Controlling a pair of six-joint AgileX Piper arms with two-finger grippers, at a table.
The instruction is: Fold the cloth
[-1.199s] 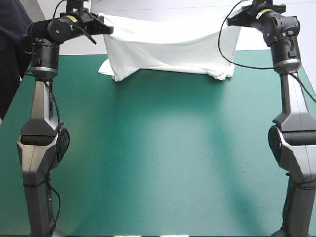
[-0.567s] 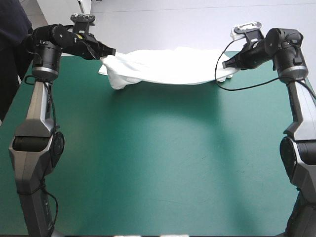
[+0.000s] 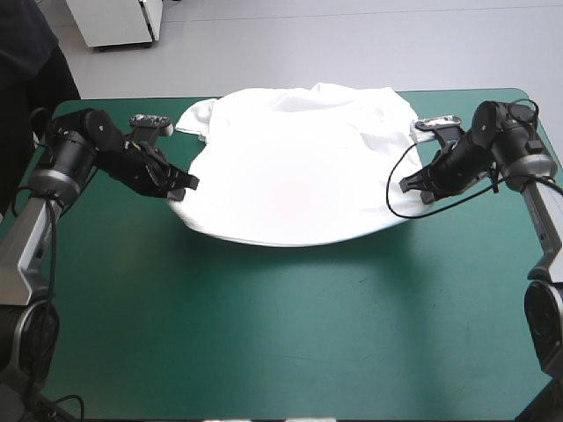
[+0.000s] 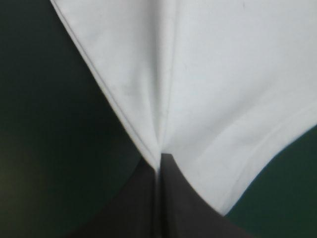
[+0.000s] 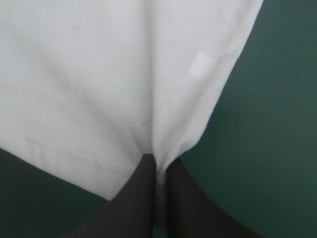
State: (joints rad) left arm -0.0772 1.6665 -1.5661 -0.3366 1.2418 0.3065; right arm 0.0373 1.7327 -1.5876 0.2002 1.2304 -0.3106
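T-shirt [image 3: 295, 167] spreads over the far tabletop [image 3: 281, 343]; your left claw [image 3: 186, 184] and right claw [image 3: 406, 186] each clamp one side edge; near half bare.

High camera: we look forward and down from above and behind, well back, with most of the worktop [image 3: 281, 334] in frame. Wrist cameras: we look along the left tool [image 4: 158, 162] and the right tool [image 5: 157, 159], very near. All three views share the T-shirt's [image 3: 290, 180] pinched edges and the worktop beside them.
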